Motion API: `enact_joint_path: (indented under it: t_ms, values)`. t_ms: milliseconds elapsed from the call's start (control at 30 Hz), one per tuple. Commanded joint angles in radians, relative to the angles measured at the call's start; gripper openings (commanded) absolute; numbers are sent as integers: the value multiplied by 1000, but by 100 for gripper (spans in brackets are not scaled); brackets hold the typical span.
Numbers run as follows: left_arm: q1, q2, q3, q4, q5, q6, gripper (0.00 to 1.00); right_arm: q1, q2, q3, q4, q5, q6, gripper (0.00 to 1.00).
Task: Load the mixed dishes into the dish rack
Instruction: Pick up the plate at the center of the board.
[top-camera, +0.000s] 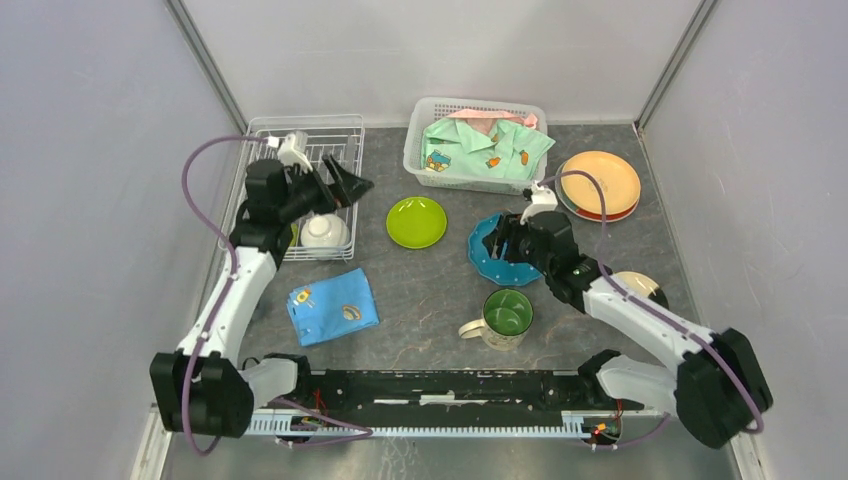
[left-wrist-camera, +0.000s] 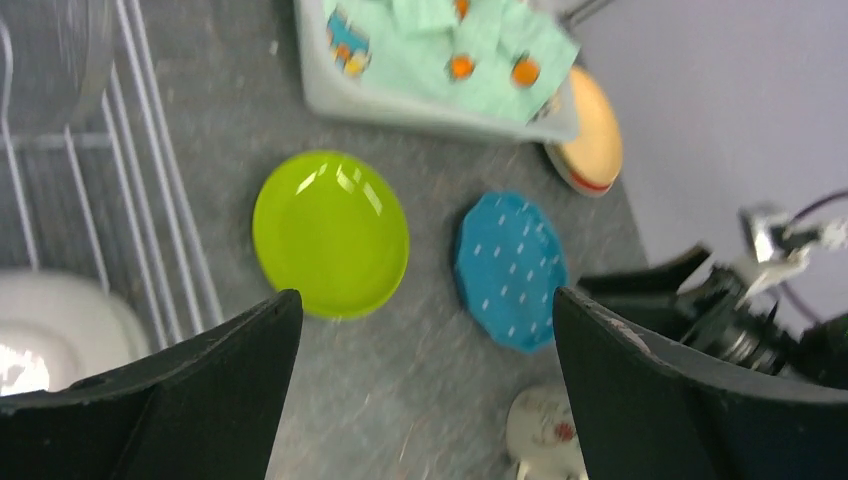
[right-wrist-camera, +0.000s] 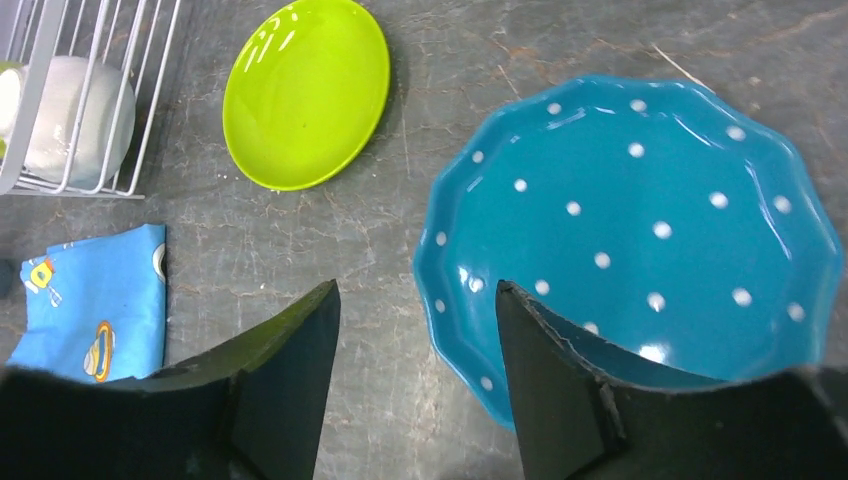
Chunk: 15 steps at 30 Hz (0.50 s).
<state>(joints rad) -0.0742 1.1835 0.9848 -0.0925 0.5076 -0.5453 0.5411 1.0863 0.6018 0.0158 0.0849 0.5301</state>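
While the left gripper (top-camera: 350, 187) hangs with its jaws spread wide over the right side of the dish rack (top-camera: 300, 128), the right gripper (right-wrist-camera: 415, 295) is low at the near-left rim of the blue dotted plate (right-wrist-camera: 650, 220). Its jaws are apart, one finger over the plate's edge and the other over the bare table (top-camera: 430, 290), and nothing is clamped.

The plate lies flat, right of the lime-green plate (top-camera: 416, 221) and well apart from the rack, where a white bowl (top-camera: 324, 232) already sits. It looks stiff and glossy, so it is probably slippery, and it may chip if dropped. The wavy raised rim seems the only place to take hold. A firm pinch there, with one finger inside and one under the edge, should lift it.
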Motion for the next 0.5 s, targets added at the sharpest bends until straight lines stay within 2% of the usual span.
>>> enact_joint_path:
  t_ms: [0,167,467]
  values:
    - [-2,-130,-128,-112,-4,156,100,0,130,104,163,-76,23,61]
    - [-5,-252,-197,-147,-101,234,100,23,278,152,268,-74,66,48]
    - [-8,-244,-167,-221,-240,204,100,115,503,304,223,144,196,47]
